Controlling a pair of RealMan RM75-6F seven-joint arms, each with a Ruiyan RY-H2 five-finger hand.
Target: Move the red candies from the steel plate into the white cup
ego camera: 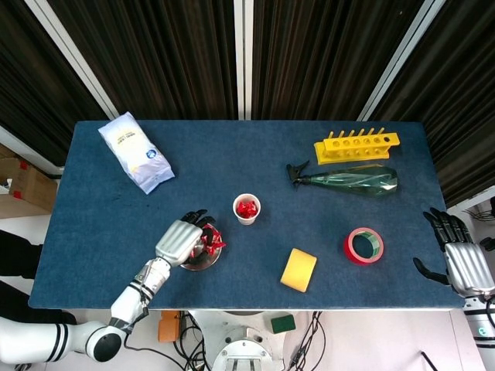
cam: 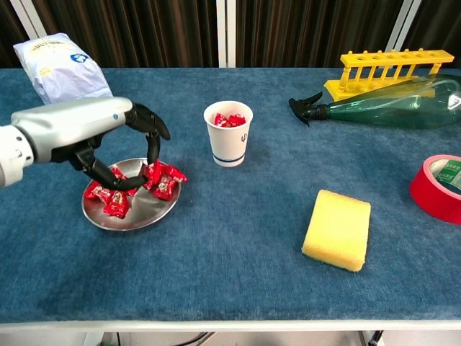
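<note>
The steel plate (cam: pixel 146 214) lies at the front left of the blue table, with several red candies (cam: pixel 106 199) still on it. My left hand (cam: pixel 85 132) hovers just above the plate and pinches a small cluster of red candies (cam: pixel 163 180) between thumb and a finger. From the head view, the left hand (ego camera: pixel 182 239) holds the candies (ego camera: pixel 209 241) over the plate (ego camera: pixel 203 265). The white cup (cam: pixel 228 134) stands upright to the right of the plate, with red candies inside (ego camera: pixel 247 208). My right hand (ego camera: pixel 456 259) stays at the table's right edge, fingers spread, holding nothing.
A white bag (ego camera: pixel 135 152) lies at the back left. A yellow sponge (cam: pixel 337 228) and a red tape roll (cam: pixel 439 184) sit at the front right. A green spray bottle (cam: pixel 382 108) and a yellow rack (cam: pixel 389 68) lie at the back right.
</note>
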